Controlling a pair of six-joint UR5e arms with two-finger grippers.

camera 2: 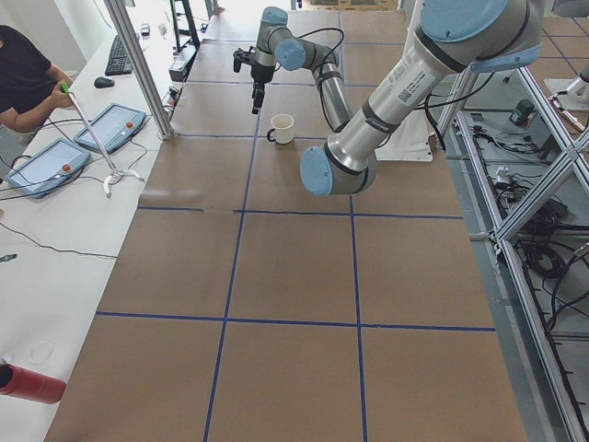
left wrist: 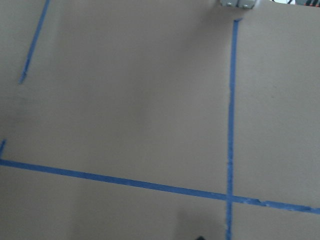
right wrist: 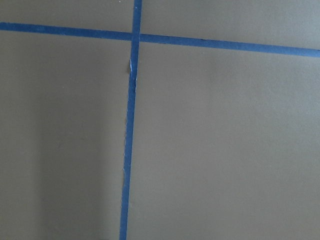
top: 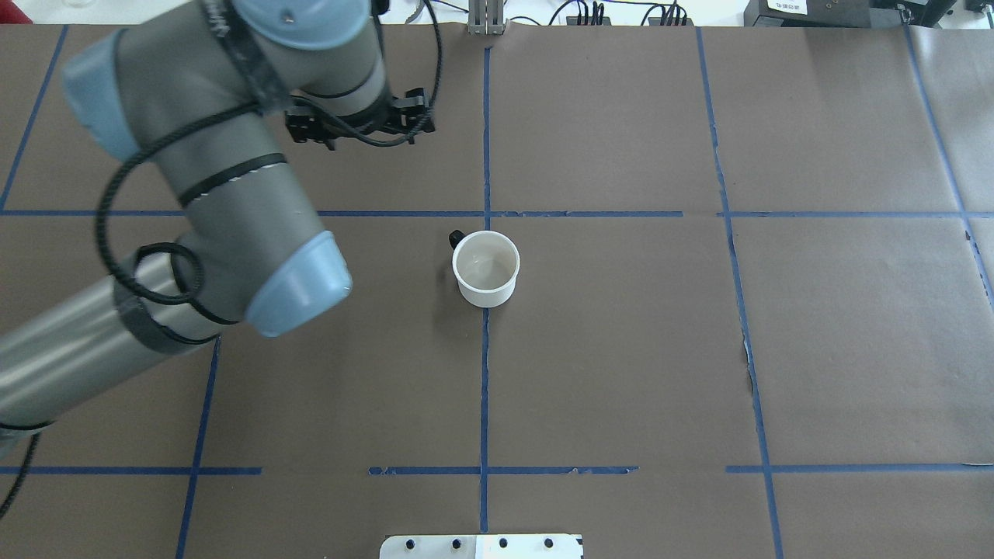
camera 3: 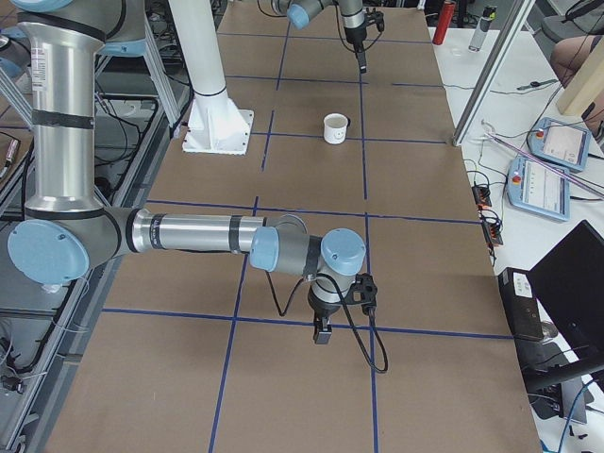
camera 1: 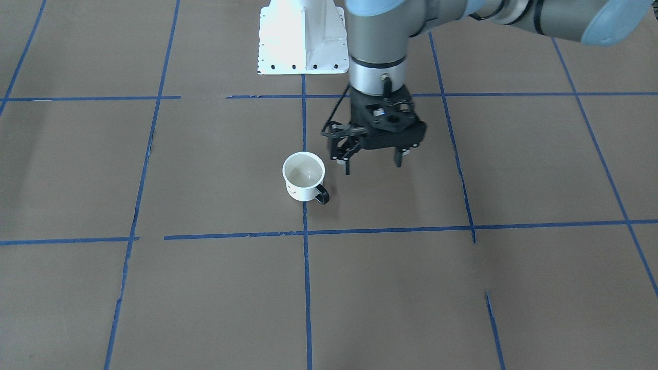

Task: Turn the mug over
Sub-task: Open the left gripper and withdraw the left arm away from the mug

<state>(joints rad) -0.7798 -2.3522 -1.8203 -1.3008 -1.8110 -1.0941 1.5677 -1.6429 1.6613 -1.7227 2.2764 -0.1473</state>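
The white mug (camera 1: 304,177) stands upright on the brown table, opening up, with its black handle (camera 1: 322,195) pointing toward the operators' side. It also shows in the overhead view (top: 486,268) and in both side views (camera 2: 282,128) (camera 3: 336,127). My left gripper (camera 1: 372,167) hangs high above the table, off to the side of the mug on my left, fingers pointing down, open and empty, apart from the mug. In the overhead view it (top: 357,124) is mostly hidden by the wrist. My right gripper (camera 3: 321,335) hovers over the table far from the mug; I cannot tell whether it is open or shut.
The white robot base plate (camera 1: 300,38) stands at the table's near edge behind the mug. Blue tape lines (top: 485,388) grid the brown table. An operator (camera 2: 23,74) and control tablets (camera 2: 41,166) are at the far side, beyond the table edge.
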